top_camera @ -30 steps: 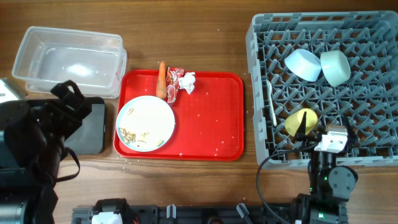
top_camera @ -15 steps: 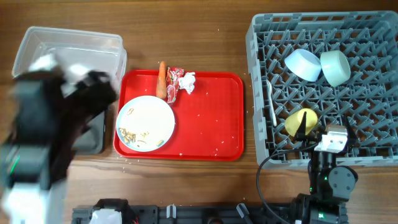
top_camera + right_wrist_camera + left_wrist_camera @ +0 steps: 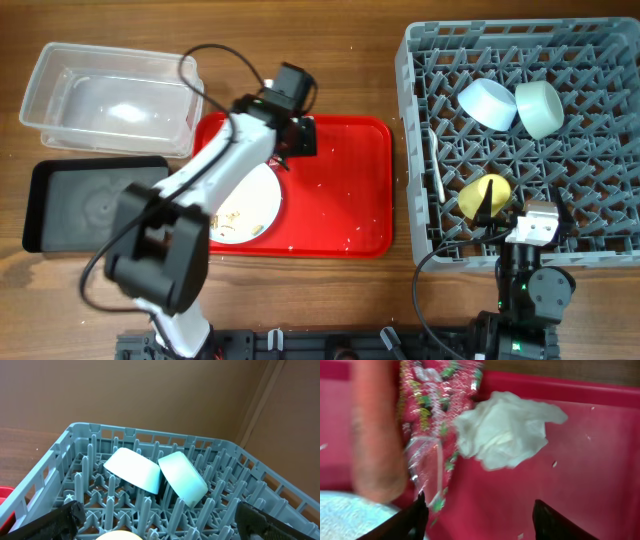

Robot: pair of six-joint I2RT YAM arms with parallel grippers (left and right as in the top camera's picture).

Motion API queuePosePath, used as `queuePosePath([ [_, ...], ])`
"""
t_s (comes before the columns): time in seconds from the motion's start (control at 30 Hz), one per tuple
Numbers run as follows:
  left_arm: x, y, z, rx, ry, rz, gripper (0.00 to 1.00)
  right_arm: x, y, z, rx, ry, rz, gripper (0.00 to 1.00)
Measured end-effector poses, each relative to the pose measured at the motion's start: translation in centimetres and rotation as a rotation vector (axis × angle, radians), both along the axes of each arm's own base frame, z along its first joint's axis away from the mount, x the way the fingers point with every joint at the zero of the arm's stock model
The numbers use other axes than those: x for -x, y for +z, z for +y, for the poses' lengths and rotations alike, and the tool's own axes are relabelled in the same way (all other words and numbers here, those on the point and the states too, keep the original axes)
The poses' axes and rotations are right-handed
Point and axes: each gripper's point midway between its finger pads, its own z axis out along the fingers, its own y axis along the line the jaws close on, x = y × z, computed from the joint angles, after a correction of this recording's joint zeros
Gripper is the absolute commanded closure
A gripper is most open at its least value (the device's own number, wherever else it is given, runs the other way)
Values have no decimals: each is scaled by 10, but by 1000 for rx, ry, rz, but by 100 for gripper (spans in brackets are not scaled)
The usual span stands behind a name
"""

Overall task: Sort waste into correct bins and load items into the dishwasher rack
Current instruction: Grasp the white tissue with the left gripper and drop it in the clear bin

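Overhead: the left arm (image 3: 230,160) reaches over the red tray's (image 3: 350,200) back corner and hides the waste there. The clear tub (image 3: 110,100) sits close by.

Left wrist: the left fingers (image 3: 415,517) are wide and empty. The blurred tissue (image 3: 505,427) lies ahead between them — descend centred, clear of the wrapper (image 3: 427,435).

Right wrist: the right fingers (image 3: 62,519) are wide over the rack (image 3: 75,450) — tips in view.

No legible text, label or number anywhere; print on the red snack wrapper (image 3: 429,412) too blurred
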Motion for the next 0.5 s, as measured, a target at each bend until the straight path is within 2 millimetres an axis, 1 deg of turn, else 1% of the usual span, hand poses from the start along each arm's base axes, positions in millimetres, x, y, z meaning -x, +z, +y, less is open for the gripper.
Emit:
queuePosePath([
  [0.07, -5, -13, -7, -13, -20, -10, 32, 0, 0, 0, 2, 0, 0, 0],
  [0.17, -17, -22, -15, -14, -30, -51, 31, 0, 0, 0, 2, 0, 0, 0],
  [0.23, -26, -21, -20, 0, -32, -89, 31, 0, 0, 0, 3, 0, 0, 0],
  [0.33, -41, -13, -27, 30, -35, -161, 31, 0, 0, 0, 3, 0, 0, 0],
  [0.4, -49, -8, -30, 43, -32, -199, 38, 0, 0, 0, 2, 3, 0, 0],
  [0.47, -51, -8, -29, 35, -27, -206, 43, 0, 0, 0, 3, 3, 0, 0],
  [0.5, -51, -9, -28, 31, -27, -205, 48, 0, 0, 1, 3, 3, 0, 0],
])
